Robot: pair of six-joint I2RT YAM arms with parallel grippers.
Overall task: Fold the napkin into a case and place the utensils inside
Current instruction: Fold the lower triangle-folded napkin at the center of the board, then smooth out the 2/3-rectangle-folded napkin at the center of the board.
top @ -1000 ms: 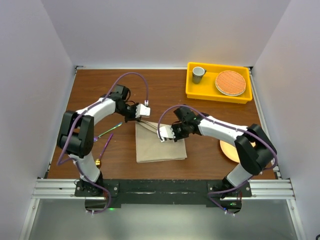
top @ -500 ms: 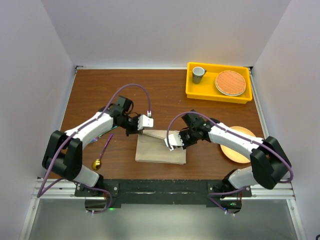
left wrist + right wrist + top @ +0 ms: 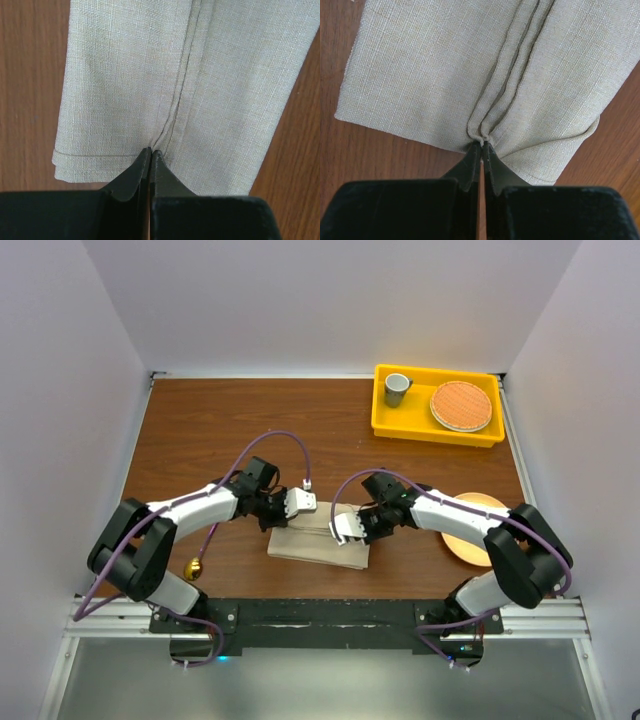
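Note:
The beige napkin (image 3: 315,549) lies as a broad folded rectangle near the table's front edge, its long side running left to right. My left gripper (image 3: 296,517) is at its left part, shut on a pinched ridge of cloth (image 3: 172,107); in the left wrist view that gripper (image 3: 151,151) is closed tight at the napkin's (image 3: 115,75) near end. My right gripper (image 3: 348,536) is shut on gathered pleats at the right end, as the right wrist view of the gripper (image 3: 482,144) and the napkin (image 3: 430,75) shows. One utensil, a spoon (image 3: 193,566) with a gold bowl, lies left of the napkin.
A yellow tray (image 3: 480,432) at the back right holds a grey cup (image 3: 397,388) and a round woven mat (image 3: 461,405). A peach plate (image 3: 462,543) sits partly under my right arm. The left arm stretches over the table left of the napkin.
Both grippers moved toward the front edge, drawing the napkin's far edge with them. The cloth is still a broad rectangle.

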